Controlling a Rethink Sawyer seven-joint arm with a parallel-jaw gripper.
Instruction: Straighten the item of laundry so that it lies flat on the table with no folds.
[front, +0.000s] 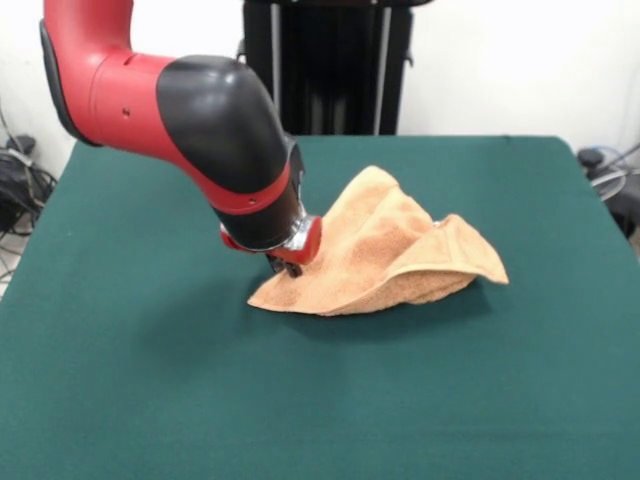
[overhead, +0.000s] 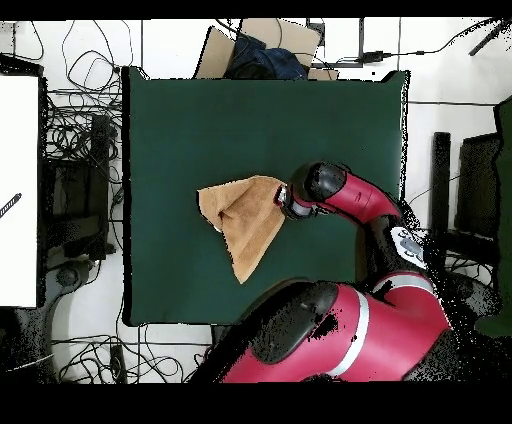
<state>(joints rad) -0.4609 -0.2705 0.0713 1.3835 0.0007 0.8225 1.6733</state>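
Note:
The item of laundry is a peach-orange towel lying crumpled near the middle of the green table, folded over itself with raised ridges. In the overhead view the towel forms a rough triangle tapering toward the robot's side. My gripper is down at the towel's left corner in the front view, its dark tips showing below the red wrist against the cloth. From above, the gripper sits at the towel's right edge, under the arm.
The red and black arm crosses the table's left half in the front view. Cables and equipment lie on the floor beside the table. A cardboard box stands beyond the far edge in the overhead view.

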